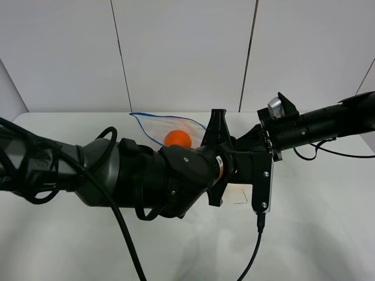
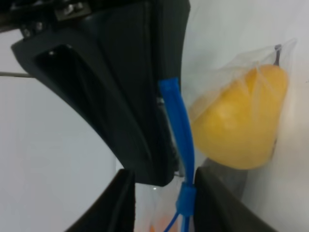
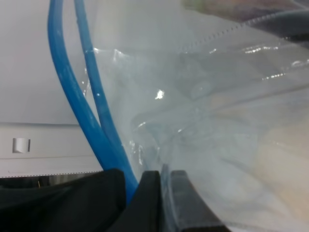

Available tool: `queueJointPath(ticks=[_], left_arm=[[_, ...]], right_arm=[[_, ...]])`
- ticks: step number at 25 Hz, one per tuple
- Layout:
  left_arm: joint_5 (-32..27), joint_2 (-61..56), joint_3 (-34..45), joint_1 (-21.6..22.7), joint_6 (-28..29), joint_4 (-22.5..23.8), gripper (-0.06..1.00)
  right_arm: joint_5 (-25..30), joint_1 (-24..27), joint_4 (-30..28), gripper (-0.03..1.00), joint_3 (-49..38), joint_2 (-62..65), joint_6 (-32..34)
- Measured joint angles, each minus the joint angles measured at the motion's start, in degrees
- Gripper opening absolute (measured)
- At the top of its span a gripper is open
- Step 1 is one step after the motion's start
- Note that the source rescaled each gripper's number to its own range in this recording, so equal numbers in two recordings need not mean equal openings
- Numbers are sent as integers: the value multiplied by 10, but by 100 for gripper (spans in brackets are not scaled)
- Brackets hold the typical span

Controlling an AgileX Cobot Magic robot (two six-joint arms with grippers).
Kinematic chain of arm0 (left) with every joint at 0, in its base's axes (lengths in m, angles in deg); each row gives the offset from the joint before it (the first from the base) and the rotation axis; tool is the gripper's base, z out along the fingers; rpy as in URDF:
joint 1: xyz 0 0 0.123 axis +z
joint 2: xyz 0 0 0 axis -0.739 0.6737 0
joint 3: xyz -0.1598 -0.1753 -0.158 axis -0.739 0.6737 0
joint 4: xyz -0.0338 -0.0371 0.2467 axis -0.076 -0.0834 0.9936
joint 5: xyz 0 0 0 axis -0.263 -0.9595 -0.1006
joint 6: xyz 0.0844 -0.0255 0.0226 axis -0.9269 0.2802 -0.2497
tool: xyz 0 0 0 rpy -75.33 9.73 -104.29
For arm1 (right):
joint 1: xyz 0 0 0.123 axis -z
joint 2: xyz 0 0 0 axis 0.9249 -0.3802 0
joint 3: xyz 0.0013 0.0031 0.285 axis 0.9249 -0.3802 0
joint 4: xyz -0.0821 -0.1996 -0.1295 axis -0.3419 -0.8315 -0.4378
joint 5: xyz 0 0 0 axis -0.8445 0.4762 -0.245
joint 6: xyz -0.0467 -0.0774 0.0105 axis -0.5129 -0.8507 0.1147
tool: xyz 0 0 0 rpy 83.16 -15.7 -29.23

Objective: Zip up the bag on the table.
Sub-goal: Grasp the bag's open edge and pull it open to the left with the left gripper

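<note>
The clear bag [image 1: 176,126] lies at the back middle of the white table [image 1: 328,228]. Its blue zipper strip [image 1: 140,115] gapes open, and an orange [image 1: 177,139] shows inside. My left arm [image 1: 146,175] reaches across and hides most of the bag. In the left wrist view the zipper strip [image 2: 181,125] runs between my left gripper's [image 2: 164,195] two fingers, which stand apart. A yellow fruit [image 2: 239,121] lies in the bag beside it. My right gripper [image 3: 164,195] is shut on the clear plastic next to the two parted blue tracks [image 3: 91,116]. The eggplant is hidden.
My right arm [image 1: 319,123] comes in from the right and meets the left arm over the bag. A black cable [image 1: 252,257] hangs from the wrist camera [image 1: 263,184] toward the front. White wall panels [image 1: 187,52] stand behind the table.
</note>
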Motion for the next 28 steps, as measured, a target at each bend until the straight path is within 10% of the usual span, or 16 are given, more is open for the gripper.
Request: queueJointPath(ticks=[28], left_arm=[[-14,0,0,-9,0,-1,4]], right_arm=[[0,0,5,0,0,1,0]])
